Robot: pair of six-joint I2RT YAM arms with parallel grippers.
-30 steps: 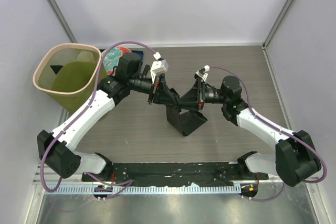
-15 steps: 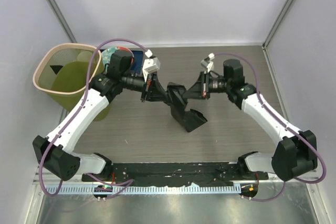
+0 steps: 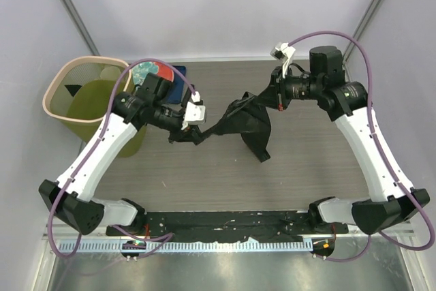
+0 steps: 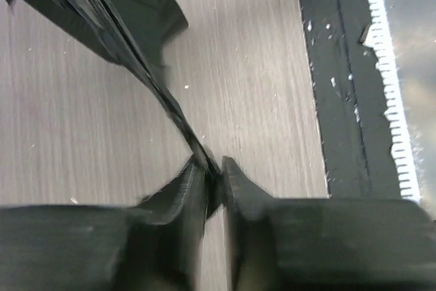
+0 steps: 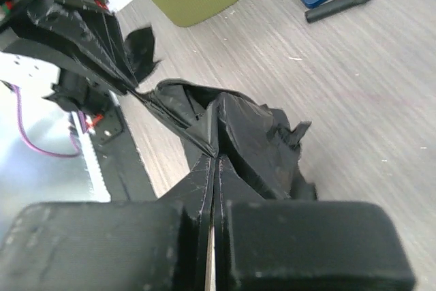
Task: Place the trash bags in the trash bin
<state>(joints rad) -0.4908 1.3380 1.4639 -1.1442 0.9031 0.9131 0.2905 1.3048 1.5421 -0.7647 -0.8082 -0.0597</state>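
Both arms have drawn apart since a second ago, and the right arm has swung toward the far right of the table [image 3: 313,168], so the black trash bag [image 3: 251,122] that hung bunched between them is now pulled out wider.

Seen from above, the left gripper [image 3: 196,134] is at one corner of the bag. The right gripper [image 3: 262,98] is clamped on the opposite upper edge. The film runs taut between them, and a loose flap droops toward the tabletop near the middle of the table. Whether its tip touches the wood cannot be told.

The left wrist camera shows the fingers [image 4: 194,189] starting to open around a thin stretched edge. The right wrist camera shows both fingers [image 5: 235,182] pressed together on wrinkled film.

The green trash bin [image 3: 49,103] stands at the far left, well apart from the bag. A red-and-teal plate [image 3: 151,71] sits on a blue mat [image 3: 180,71] just beside the bin.
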